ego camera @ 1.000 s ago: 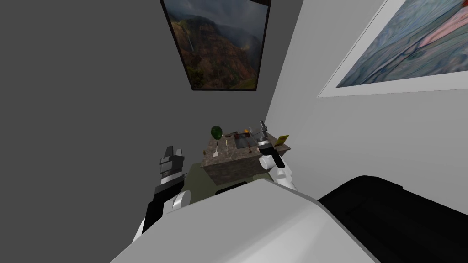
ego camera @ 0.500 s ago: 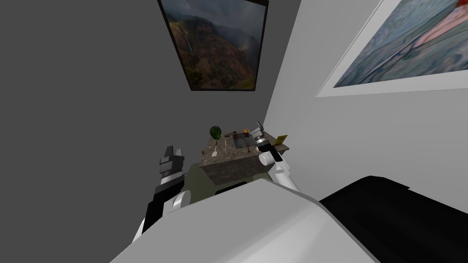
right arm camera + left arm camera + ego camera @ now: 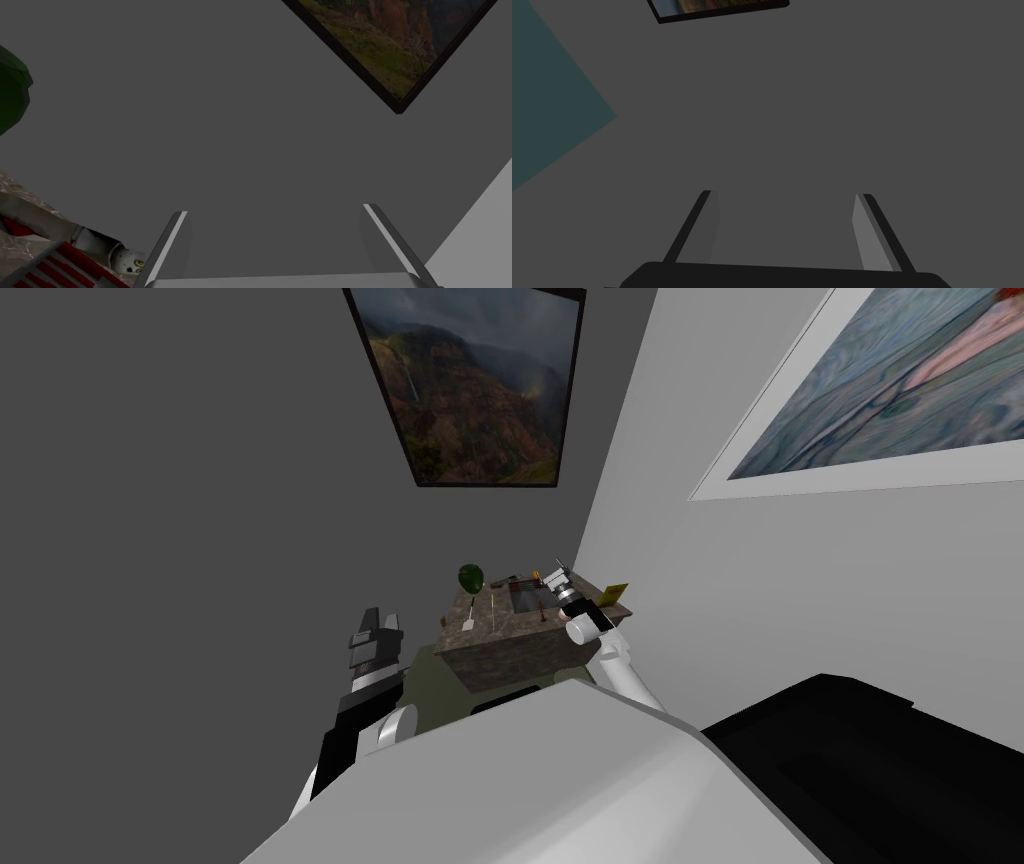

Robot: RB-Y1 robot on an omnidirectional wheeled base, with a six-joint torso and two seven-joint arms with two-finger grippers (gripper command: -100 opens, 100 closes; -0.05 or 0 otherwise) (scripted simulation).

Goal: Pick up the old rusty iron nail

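Right gripper [image 3: 557, 571] is hovering over the far right part of a small stone-topped table [image 3: 500, 653]. Its two fingers [image 3: 385, 235] are standing wide apart with nothing between them. It is pointing out towards the grey wall, not down at the tabletop.

What is looking like the nail [image 3: 542, 610], a thin brownish sliver, is lying on a dark grey tray [image 3: 524, 598] on the right half of the table. It is sitting just near and left of the right wrist, apart from the fingertips, and it is too small to tell which way its head is pointing.

A dark green round object [image 3: 472, 578] is sitting at the far left corner of the table, and a yellow card [image 3: 616, 591] is lying at its right edge. In the right wrist view, a red-and-white striped thing [image 3: 60, 262] and a small white piece with yellow spots [image 3: 126, 260] are lying on the marbled top close beside one finger.

Left gripper [image 3: 381, 614] is hanging to the left of the table, well apart from it, with its fingers likewise spread and gripping nothing.
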